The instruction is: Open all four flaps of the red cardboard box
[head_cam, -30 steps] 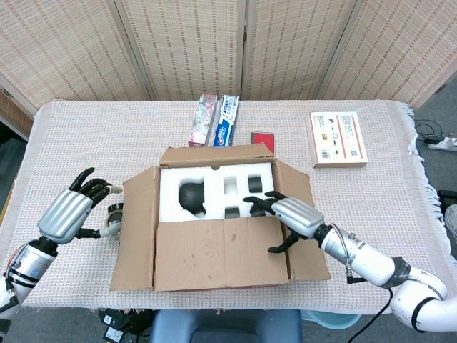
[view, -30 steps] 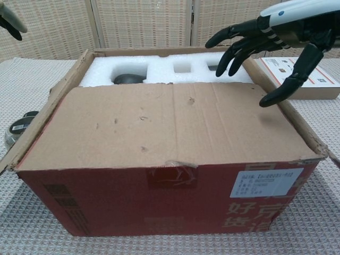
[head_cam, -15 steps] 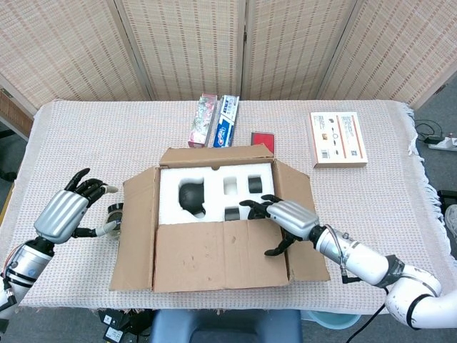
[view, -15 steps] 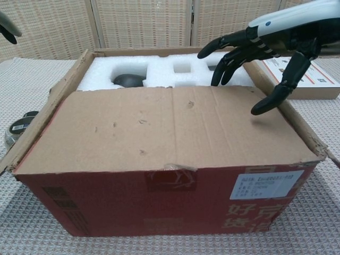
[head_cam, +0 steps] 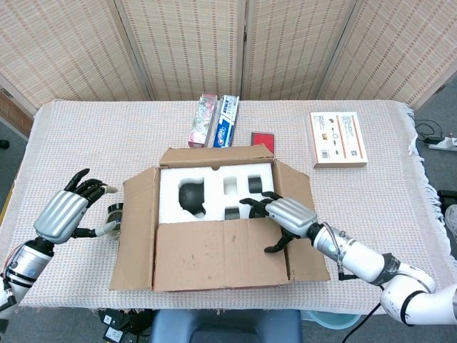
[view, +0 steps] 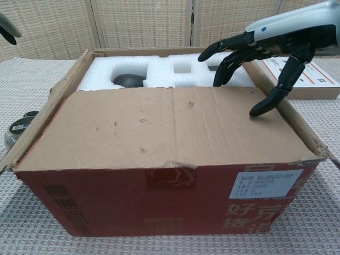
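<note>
Bearing a white label (view: 269, 182) and pale Chinese characters, large and readable, at the red cardboard box's (view: 159, 199) 5 o'clock. Near flap (head_cam: 221, 254) closed over white foam (head_cam: 214, 187). Right hand (head_cam: 285, 214) spread wide at flap's edge, left hand (head_cam: 64, 214) loosely spread, both holding nothing.

It looks like an indoor robot test room: a table (head_cam: 371, 193) under a woven cloth stands before a folding wicker screen (head_cam: 235, 46), with a cable and power strip (head_cam: 444, 141) at far right.

In the chest view the left robot hand (view: 6, 27) is mostly cut off; the small round object (view: 16, 130) sits half hidden.
</note>
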You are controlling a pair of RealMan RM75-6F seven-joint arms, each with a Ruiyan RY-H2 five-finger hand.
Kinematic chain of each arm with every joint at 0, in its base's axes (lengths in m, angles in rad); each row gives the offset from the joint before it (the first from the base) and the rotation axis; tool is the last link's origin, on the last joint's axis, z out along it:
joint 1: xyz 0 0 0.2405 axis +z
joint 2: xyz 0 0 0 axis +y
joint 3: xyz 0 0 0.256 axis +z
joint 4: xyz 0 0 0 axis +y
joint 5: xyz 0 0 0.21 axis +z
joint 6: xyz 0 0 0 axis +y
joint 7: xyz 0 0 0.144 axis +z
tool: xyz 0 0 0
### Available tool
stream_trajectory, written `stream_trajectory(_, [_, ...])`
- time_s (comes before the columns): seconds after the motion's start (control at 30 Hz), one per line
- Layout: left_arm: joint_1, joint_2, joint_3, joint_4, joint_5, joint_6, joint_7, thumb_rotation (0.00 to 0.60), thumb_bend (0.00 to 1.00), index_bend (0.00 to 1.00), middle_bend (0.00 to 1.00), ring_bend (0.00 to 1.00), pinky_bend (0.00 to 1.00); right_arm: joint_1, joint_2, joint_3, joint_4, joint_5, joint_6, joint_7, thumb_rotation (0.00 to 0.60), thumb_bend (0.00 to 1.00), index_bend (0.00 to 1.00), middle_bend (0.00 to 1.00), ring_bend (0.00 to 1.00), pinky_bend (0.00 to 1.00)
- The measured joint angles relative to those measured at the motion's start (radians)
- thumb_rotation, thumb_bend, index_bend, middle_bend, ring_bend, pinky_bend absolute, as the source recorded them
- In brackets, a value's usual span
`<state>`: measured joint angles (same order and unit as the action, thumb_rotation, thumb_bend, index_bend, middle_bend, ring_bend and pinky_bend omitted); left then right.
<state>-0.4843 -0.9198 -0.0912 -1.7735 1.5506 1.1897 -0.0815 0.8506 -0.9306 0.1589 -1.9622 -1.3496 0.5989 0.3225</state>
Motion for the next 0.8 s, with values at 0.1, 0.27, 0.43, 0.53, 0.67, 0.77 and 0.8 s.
stream_trajectory(0.1, [0.0,0.0,-0.001,-0.001,0.0,0.001,-0.001,0.0,0.17,0.28,0.31,0.22,0.0,-0.002,0.003,-0.001,-0.013,-0.007,0.002,0.0,0.6,0.17,0.0,0.3,0.2,0.04])
stream_trajectory(0.27, [-0.001,0.001,-0.002,-0.001,0.0,-0.002,0.001,0.0,0.17,0.28,0.31,0.22,0.0,-0.021,0.019,0.003,-0.029,-0.036,0.023,0.069,0.6,0.17,0.0,0.3,0.2,0.04])
stream_trajectory(0.43, [-0.005,0.001,-0.006,-0.007,-0.004,-0.005,0.008,0.0,0.17,0.28,0.31,0.22,0.0,-0.052,0.042,0.005,-0.038,-0.094,0.064,0.207,0.6,0.17,0.0,0.3,0.21,0.04])
stream_trajectory(0.53, [-0.007,0.002,-0.01,-0.013,-0.006,-0.006,0.015,0.0,0.17,0.28,0.31,0.22,0.0,-0.069,0.058,0.001,-0.038,-0.146,0.094,0.337,0.6,0.17,0.0,0.3,0.23,0.04])
stream_trajectory(0.67, [-0.009,0.007,-0.017,-0.024,-0.01,-0.003,0.025,0.0,0.17,0.28,0.31,0.22,0.0,-0.089,0.077,-0.018,-0.023,-0.245,0.153,0.579,0.6,0.17,0.0,0.3,0.24,0.05])
stream_trajectory(0.77, [-0.011,0.011,-0.02,-0.033,-0.014,-0.003,0.033,0.0,0.17,0.28,0.31,0.22,0.0,-0.096,0.088,-0.047,0.006,-0.338,0.216,0.794,0.6,0.17,0.0,0.3,0.24,0.06])
stream_trajectory(0.8, [-0.011,0.013,-0.021,-0.037,-0.015,-0.005,0.037,0.0,0.17,0.28,0.31,0.22,0.0,-0.096,0.091,-0.059,0.018,-0.368,0.239,0.863,0.6,0.17,0.0,0.3,0.24,0.06])
